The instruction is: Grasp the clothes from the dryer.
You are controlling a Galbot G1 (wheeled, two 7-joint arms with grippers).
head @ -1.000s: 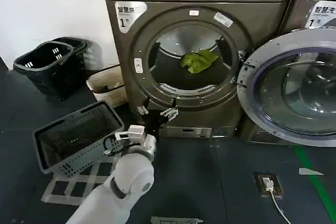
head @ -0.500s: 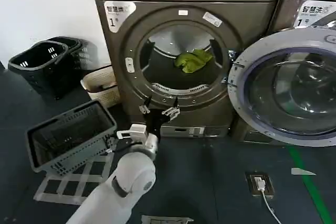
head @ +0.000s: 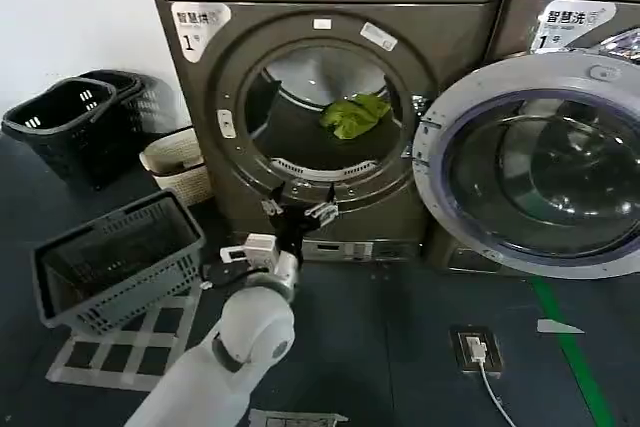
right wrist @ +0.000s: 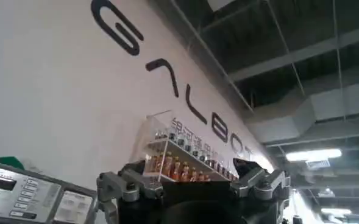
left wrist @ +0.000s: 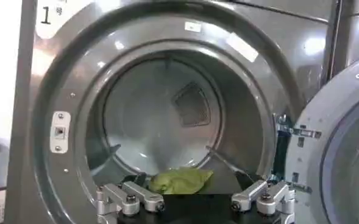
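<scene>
The dryer [head: 200, 137] is a bronze-grey front-loader with a "1" label, and its round opening faces me. The clothes [head: 352, 115], a small yellow-green bundle, lie on the drum floor toward the right; from the left wrist the clothes [left wrist: 180, 181] sit just beyond the fingers. My left gripper [head: 297, 211] hovers in front of the opening's lower rim, outside the drum. That left gripper [left wrist: 194, 204] is open, with nothing between its fingers. The right gripper [right wrist: 194, 182] points up at a wall and ceiling, open and holding nothing.
The dryer's round door [head: 530, 162] hangs open to the right, in front of the neighbouring machine. A grey basket [head: 110, 262] lies tilted on the floor at left, with black baskets [head: 70, 127] and a beige one [head: 175, 162] behind. A floor socket with cable [head: 470, 350] lies right.
The dryer and baskets have slid left in the head view. My left gripper now stands more squarely under the drum opening. The clothes have not moved in the drum.
</scene>
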